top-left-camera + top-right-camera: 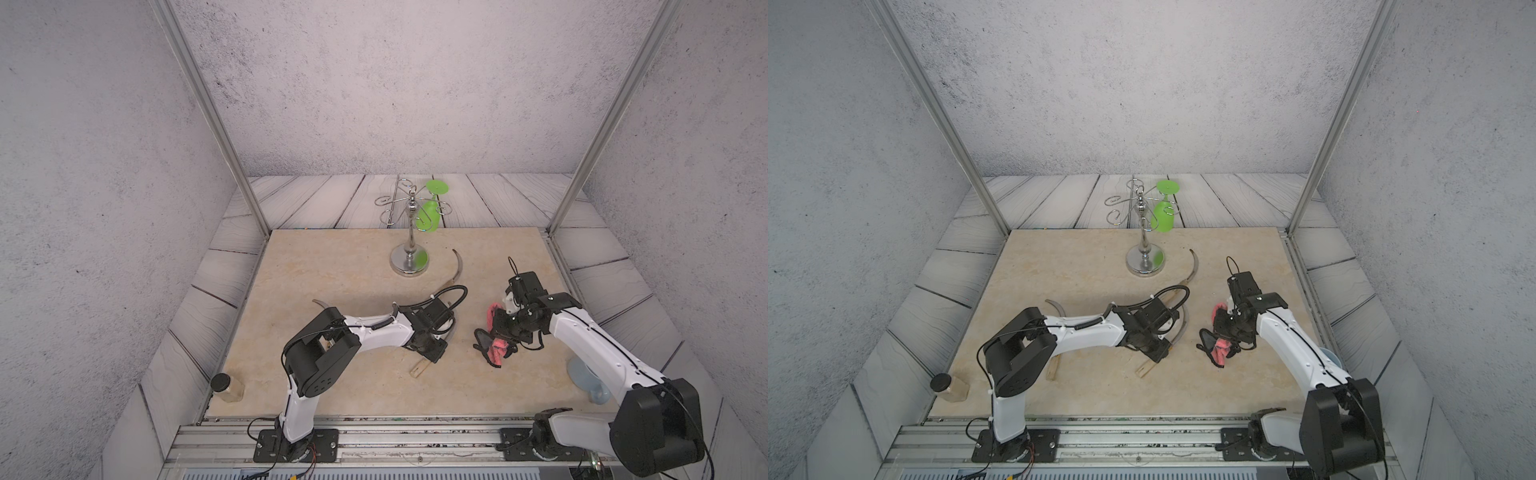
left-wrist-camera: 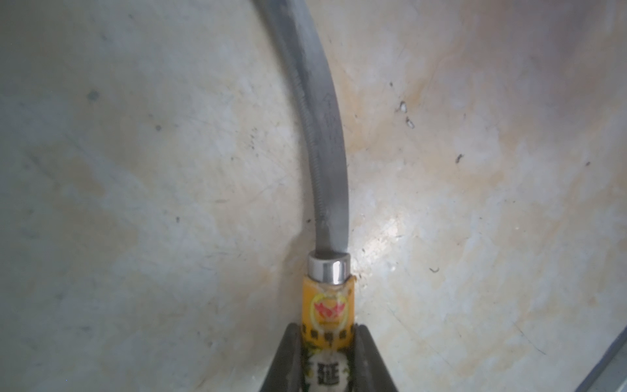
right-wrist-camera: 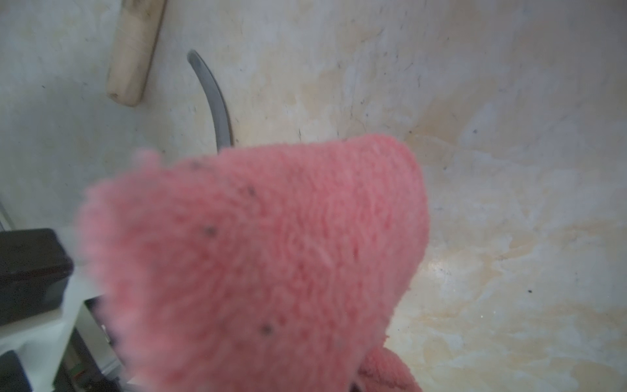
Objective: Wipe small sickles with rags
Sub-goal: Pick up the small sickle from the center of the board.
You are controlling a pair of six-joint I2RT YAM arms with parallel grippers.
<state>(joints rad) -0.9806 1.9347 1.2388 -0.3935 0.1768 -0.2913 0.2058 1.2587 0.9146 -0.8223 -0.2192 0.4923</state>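
Observation:
My left gripper [image 2: 328,331] is shut on the yellow-labelled handle of a small sickle [image 2: 325,163], whose grey blade curves away low over the tabletop. In both top views this gripper [image 1: 432,349] sits mid-table, with the handle end [image 1: 417,370] sticking out toward the front. A second sickle [image 1: 458,266] lies near the stand's base. A third sickle [image 1: 1057,309] lies partly under my left arm. My right gripper [image 1: 500,328] is shut on the pink rag [image 1: 498,349], held above the table just right of the held sickle. The rag [image 3: 264,244] hides the right jaws in the right wrist view.
A chrome wire-armed stand [image 1: 409,249] stands at the back centre with a green goblet [image 1: 430,208] hanging on it. A jar with a black lid [image 1: 226,386] sits at the front left corner. A pale blue vessel [image 1: 586,378] lies under my right arm.

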